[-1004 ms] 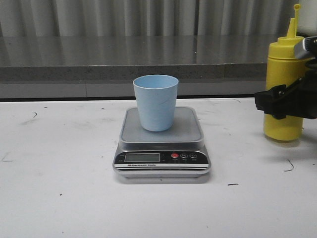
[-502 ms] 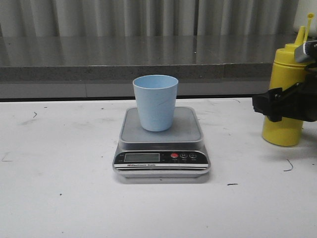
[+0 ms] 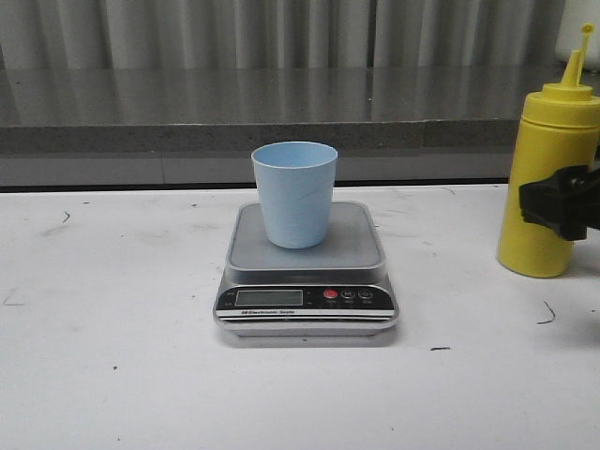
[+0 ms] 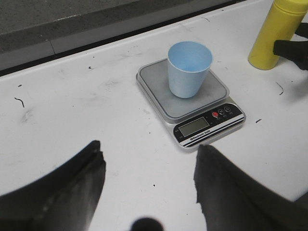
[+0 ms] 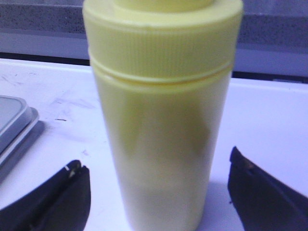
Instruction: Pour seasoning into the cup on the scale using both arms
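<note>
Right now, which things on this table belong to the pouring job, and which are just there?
Job:
- seasoning bottle, upright between the open right gripper fingers
- blue cup, standing on the scale
- left gripper, part open, holding nothing

Just there:
- grey ledge behind the table

A: Left wrist view?
B: Light blue cup [image 4: 189, 69] upright on the scale [image 4: 192, 105]. White worktop [image 4: 96, 115] beneath.
A: Gripper?
B: Left gripper [image 4: 149, 185] part open, holding nothing. Yellow seasoning bottle [image 4: 274, 36] stands well apart from the scale.
</note>
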Action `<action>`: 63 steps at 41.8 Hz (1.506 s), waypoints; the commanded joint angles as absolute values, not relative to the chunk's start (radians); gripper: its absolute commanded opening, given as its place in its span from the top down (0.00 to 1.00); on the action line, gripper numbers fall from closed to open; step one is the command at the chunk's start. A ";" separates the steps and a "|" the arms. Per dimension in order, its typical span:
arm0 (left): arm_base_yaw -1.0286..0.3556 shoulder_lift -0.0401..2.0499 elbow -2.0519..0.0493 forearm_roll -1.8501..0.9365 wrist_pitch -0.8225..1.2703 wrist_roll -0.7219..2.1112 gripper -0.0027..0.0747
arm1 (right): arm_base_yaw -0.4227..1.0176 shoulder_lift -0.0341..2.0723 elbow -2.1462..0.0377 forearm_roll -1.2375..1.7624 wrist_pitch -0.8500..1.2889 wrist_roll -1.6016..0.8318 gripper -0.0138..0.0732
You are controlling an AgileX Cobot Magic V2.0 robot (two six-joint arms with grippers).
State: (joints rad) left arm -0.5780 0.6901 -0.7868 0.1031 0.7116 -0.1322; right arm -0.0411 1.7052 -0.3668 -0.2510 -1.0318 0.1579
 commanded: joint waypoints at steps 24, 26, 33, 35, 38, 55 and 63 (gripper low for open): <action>-0.578 0.691 -0.815 0.102 0.632 -0.139 0.44 | 0.292 0.916 -0.598 -0.575 0.497 0.611 0.15; -0.578 0.691 -0.815 0.102 0.632 -0.139 0.44 | 0.339 0.890 -0.645 -0.504 0.614 0.514 0.15; -0.578 0.691 -0.815 0.102 0.632 -0.139 0.44 | 0.362 0.851 -0.792 -0.216 0.821 0.184 0.15; -0.578 0.691 -0.815 0.102 0.632 -0.139 0.44 | 0.350 0.827 -0.807 -0.178 0.835 0.148 0.15; -0.578 0.691 -0.815 0.102 0.632 -0.139 0.44 | 0.328 0.771 -0.805 -0.166 0.833 0.144 0.15; -0.578 0.691 -0.815 0.102 0.632 -0.139 0.44 | 0.306 0.507 -0.803 -0.038 0.947 0.056 0.15; -0.578 0.691 -0.815 0.102 0.632 -0.139 0.44 | 0.306 0.479 -0.803 -0.020 0.943 0.043 0.15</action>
